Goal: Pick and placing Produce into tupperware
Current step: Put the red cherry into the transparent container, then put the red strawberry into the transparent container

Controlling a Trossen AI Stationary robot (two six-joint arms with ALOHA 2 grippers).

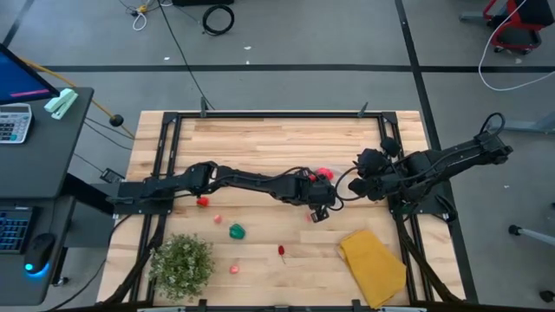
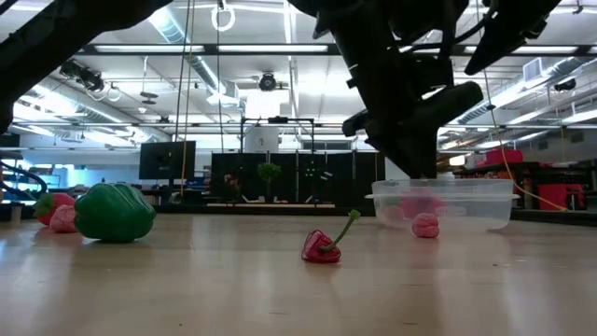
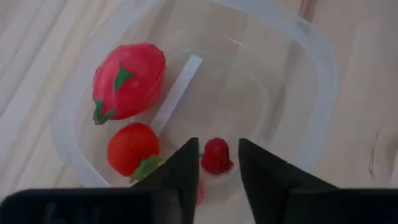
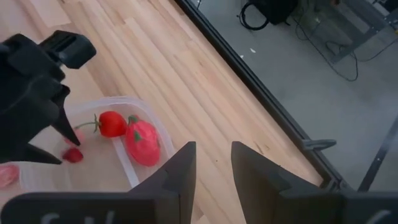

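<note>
Left pincer point(image 3: 216, 180): hangs over the clear plastic tupperware point(image 3: 311, 74) at mid-bench, fingers apart, nothing between them; a small dark-red berry point(image 3: 216, 155) lies in the tub just past the tips, apparently a drop.
Tub contents: a large red strawberry-shaped toy point(image 3: 129, 81) and a red tomato with green stalk point(image 3: 132, 148) lie beside the berry.
Right pincer point(image 4: 210, 171): waits right of the tub, fingers parted and empty, clear of the drop.
Loose produce: green pepper point(image 1: 237, 231), red chilli point(image 1: 281, 251), two pink pieces point(image 1: 218, 218) and a red piece point(image 1: 203, 201) lie left and near, well apart.
Open room: bare wood between pieces; bushy green plant point(image 1: 182, 263) at the near-left edge, yellow folded cloth point(image 1: 373, 267) near right.
</note>
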